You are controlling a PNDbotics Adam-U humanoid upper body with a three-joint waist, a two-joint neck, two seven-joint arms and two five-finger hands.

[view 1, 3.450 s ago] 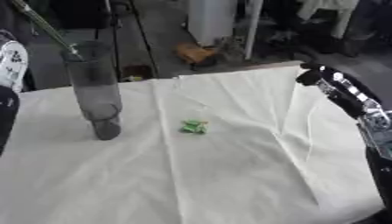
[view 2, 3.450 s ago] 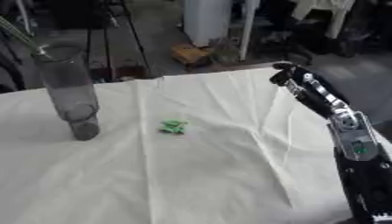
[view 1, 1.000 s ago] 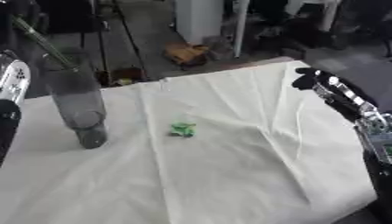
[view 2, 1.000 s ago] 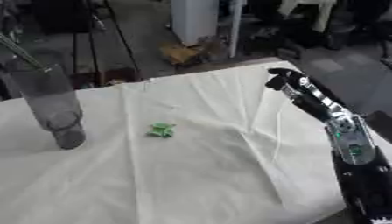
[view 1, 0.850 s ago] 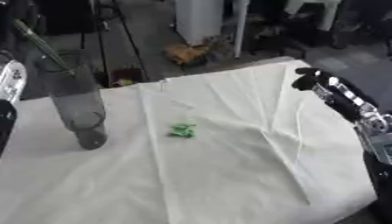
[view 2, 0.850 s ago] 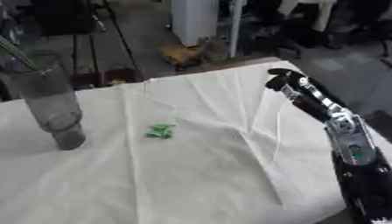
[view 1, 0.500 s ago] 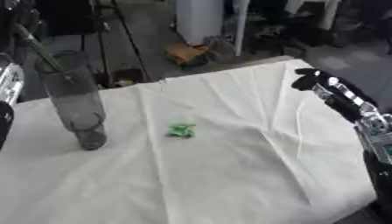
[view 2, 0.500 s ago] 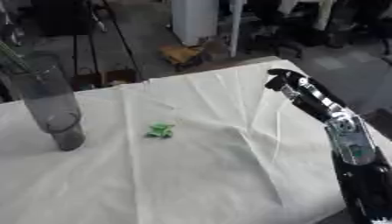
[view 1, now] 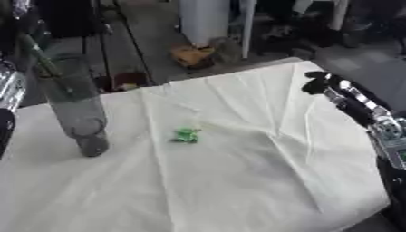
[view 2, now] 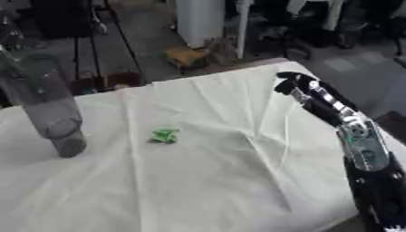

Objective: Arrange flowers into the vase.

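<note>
A tall grey see-through vase [view 1: 73, 102] stands on the white cloth at the left, with a thin green stem [view 1: 38, 53] leaning out of its mouth toward the upper left. A small green scrap [view 1: 186, 135] lies on the cloth near the middle. My right hand [view 2: 292, 84] hangs above the cloth's far right corner, fingers relaxed, holding nothing, well away from the vase and the scrap. Part of my left arm [view 1: 8, 90] shows at the left edge beside the vase; its hand is blurred near the top corner.
The table [view 1: 238, 181] is covered by a creased white cloth, with its far edge just behind the vase. Beyond it stand dark tripod legs [view 1: 103, 41], a brown object on the floor [view 1: 193, 55] and a white column [view 1: 205, 20].
The whole picture has shifted a little, so the camera moved. The vase and green scrap stay where they were; the stem has moved down into the vase. My right arm holds about the same pose.
</note>
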